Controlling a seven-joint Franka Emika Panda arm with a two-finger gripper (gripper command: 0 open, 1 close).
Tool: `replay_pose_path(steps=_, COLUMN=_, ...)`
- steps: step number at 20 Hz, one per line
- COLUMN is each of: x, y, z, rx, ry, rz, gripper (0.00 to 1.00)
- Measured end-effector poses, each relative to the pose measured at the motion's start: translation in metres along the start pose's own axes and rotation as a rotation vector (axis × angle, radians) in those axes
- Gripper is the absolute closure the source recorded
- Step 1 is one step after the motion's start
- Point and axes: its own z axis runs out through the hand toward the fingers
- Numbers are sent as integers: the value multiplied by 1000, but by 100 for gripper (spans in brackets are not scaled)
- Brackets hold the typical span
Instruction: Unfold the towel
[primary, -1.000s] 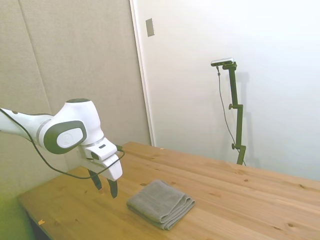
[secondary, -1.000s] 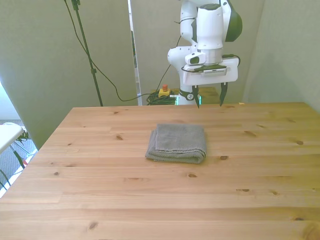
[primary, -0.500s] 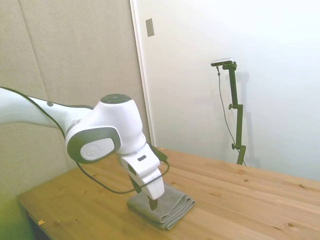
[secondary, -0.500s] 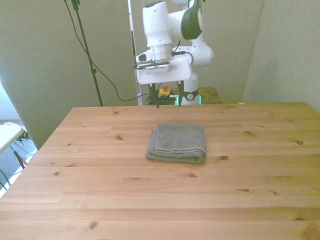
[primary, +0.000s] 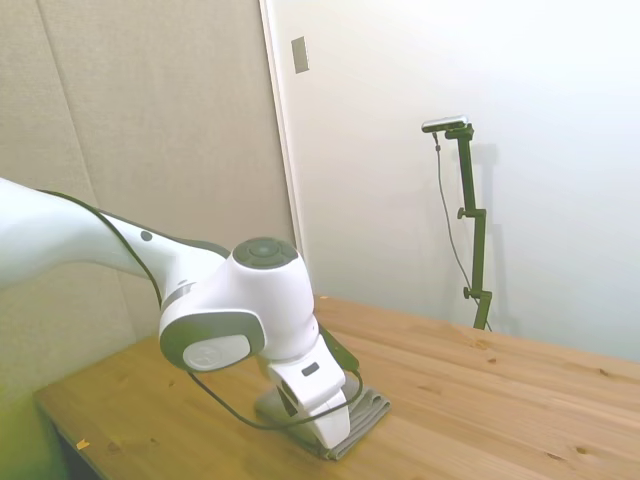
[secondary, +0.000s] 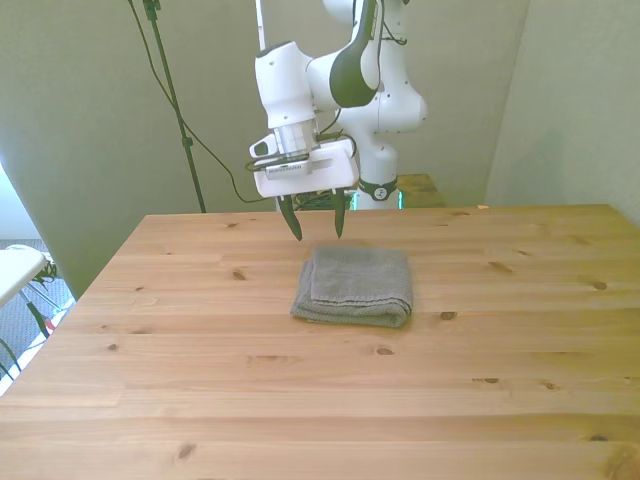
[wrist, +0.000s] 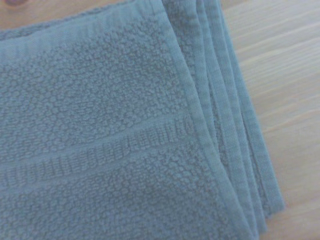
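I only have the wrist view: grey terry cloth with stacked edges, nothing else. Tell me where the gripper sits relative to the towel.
Observer: In the front view, the gripper hangs over the towel's far edge, near the corner on the front view's left. Its tips appear just short of the cloth.
Operator: Report the fingers.
Observer: Open and pointing down, with a gap narrower than the towel is wide.
Operator: Give me the towel's state.
Observer: Folded into a compact rectangle, lying flat near the middle of the wooden table.
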Motion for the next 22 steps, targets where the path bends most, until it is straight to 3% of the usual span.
replay_pose_path(steps=7, x=2, y=-10, z=21, rx=23, ry=-23, rz=-11, gripper=0)
replay_pose_path(steps=16, x=-2, y=-14, z=13, rx=33, ry=-36, rz=-34, gripper=0)
replay_pose_path(steps=22, x=-7, y=-8, z=-9, rx=48, ry=-63, rz=-35, gripper=0)
